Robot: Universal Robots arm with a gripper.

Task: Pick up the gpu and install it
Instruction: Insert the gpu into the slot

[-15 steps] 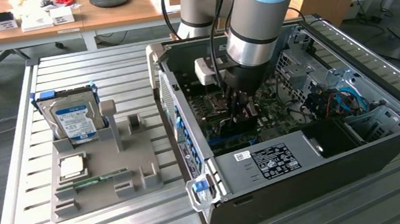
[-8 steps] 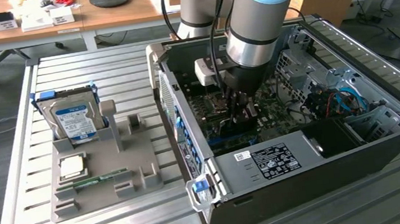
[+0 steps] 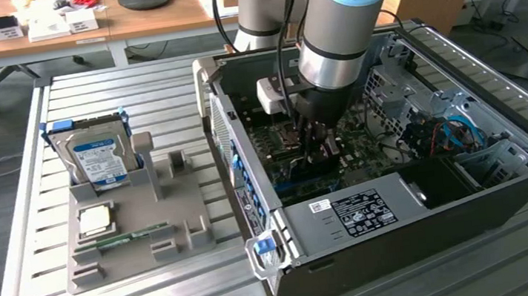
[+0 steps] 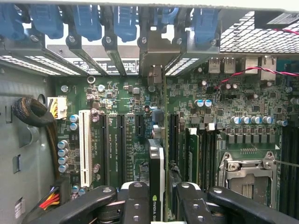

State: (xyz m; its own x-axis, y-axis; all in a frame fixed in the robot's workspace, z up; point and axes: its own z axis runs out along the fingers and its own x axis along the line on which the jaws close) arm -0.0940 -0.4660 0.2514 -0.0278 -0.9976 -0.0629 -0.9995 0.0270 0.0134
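In the wrist view the gpu [image 4: 156, 154] is seen edge-on, a thin card with a dark side, standing upright over the green motherboard [image 4: 224, 107]. Its silver end bracket [image 4: 152, 56] reaches up to the row of rear slot openings. My gripper [image 4: 158, 198] is shut on the card, with one black finger [image 4: 133, 200] on each side of it. The card's lower edge is down among the black expansion slots [image 4: 120, 144]; I cannot tell whether it is seated. In the exterior view my gripper [image 3: 315, 138] is deep inside the open computer case [image 3: 249, 194].
A white slot [image 4: 85, 147] and a cable bundle [image 4: 32, 114] lie beside the card. The power supply [image 3: 361, 211] fills the case's near corner. On the table at the exterior view's left, a grey holder [image 3: 184, 232] carries a hard drive [image 3: 95, 156], a memory stick [image 3: 130, 236] and a processor [image 3: 93, 220].
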